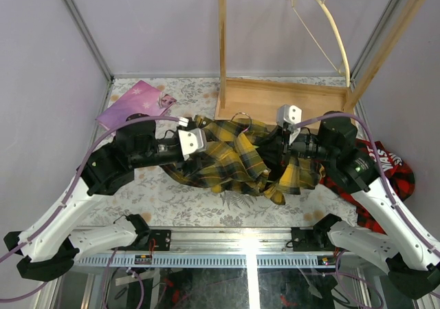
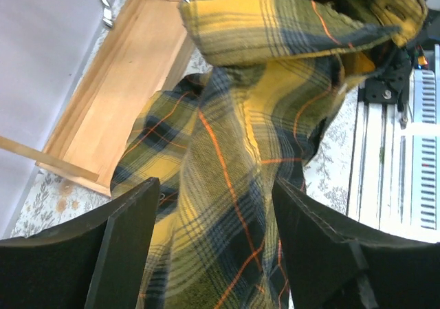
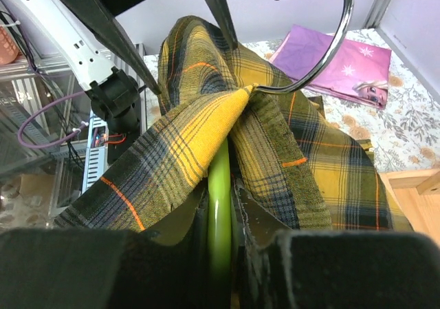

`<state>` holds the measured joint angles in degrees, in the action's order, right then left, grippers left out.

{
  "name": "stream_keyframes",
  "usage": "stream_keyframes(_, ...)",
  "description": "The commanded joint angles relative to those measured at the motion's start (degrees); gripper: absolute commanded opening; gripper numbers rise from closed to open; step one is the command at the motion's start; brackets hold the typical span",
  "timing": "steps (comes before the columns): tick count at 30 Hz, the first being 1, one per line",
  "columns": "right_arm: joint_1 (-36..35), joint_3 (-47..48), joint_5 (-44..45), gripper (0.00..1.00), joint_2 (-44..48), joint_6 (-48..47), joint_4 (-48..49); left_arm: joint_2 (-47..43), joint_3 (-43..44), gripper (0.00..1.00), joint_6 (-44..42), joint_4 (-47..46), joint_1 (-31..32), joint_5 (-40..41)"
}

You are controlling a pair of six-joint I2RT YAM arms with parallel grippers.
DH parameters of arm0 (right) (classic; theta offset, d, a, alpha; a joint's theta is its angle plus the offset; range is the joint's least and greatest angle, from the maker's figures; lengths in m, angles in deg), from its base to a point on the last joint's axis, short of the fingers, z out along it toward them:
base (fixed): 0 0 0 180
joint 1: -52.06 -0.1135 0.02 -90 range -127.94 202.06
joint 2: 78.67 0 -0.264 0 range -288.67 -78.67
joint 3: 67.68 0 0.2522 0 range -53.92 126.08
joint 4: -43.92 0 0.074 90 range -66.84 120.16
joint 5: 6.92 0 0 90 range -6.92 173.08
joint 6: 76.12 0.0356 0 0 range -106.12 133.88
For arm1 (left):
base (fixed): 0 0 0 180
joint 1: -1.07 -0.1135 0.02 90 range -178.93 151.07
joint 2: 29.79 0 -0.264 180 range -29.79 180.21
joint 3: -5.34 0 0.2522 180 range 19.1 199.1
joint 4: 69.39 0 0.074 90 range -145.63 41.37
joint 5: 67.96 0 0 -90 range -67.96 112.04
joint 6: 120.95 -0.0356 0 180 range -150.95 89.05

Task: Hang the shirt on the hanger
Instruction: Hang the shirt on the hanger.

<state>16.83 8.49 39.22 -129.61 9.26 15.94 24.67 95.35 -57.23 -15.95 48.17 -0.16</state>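
Floral tabletop lies below the shirt, held up at centre, with a wooden rack at its 12 o'clock. From 9 o'clock the left claw stands spread, a fold of plaid between its jaws. From 3 o'clock the right claw is clamped on the hanger, with the shirt draped over it below the hook.

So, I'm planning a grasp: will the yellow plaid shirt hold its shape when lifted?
Probably not: the shirt hangs in soft folds over the hanger, so it should sag and swing. Its brushed-looking weave likely grips rather than slips.
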Motion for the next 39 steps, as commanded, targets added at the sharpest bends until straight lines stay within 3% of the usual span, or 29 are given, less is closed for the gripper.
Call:
stream_keyframes(1, -0.5, 4.8, -2.0, 0.00, 1.1, -0.6, 2.3, 0.2, -0.3, 0.61, -0.7, 2.5, -0.2, -6.6)
stream_keyframes(5, -0.5, 5.9, -4.3, 0.00, 0.4, -1.0, 1.6, 1.3, -0.8, 0.44, -0.2, 2.7, -0.1, -7.9)
stream_keyframes(7, -0.5, 6.3, -4.7, 0.02, 0.3, -1.4, 0.8, 1.8, -0.9, 0.29, -0.2, 2.8, -0.2, -8.6)
stream_keyframes(9, -0.5, 7.2, -3.6, 0.11, 0.3, -2.2, -1.2, 2.0, -0.9, 0.13, -0.6, 2.7, -0.1, -8.8)
stream_keyframes(12, -0.4, 7.8, 0.2, 0.31, 1.1, -2.9, -5.0, 1.8, -1.4, 0.00, -1.8, 2.7, -0.1, -7.5)
stream_keyframes(16, -0.5, 6.5, 5.1, 0.54, 4.1, -1.1, -8.8, 0.5, -3.3, 0.00, -3.4, 1.9, -0.1, -2.2)
stream_keyframes(19, -0.5, 4.9, 8.4, 0.62, 7.8, 1.0, -11.0, -1.4, -5.9, 0.00, -4.8, -0.1, -0.2, 0.9)
stream_keyframes(23, -0.5, 5.0, 16.0, 0.65, 10.9, 6.3, -10.5, -5.3, -10.6, 0.00, -5.9, -5.9, -0.2, 3.1)
stream_keyframes(27, -0.5, 3.4, 23.1, 0.67, 10.8, 18.7, -2.1, -10.0, -15.5, 0.00, -6.0, -13.4, -0.2, 3.2)
stream_keyframes(34, -0.5, -2.0, 12.3, 0.69, 3.6, 35.0, 19.7, -12.4, -19.2, 0.00, -5.2, -20.9, -0.2, 3.1)
stream_keyframes(39, -0.5, -3.7, 12.5, 0.69, -0.1, 39.1, 28.8, -10.8, -18.5, 0.00, -4.5, -21.0, -0.1, 2.0)
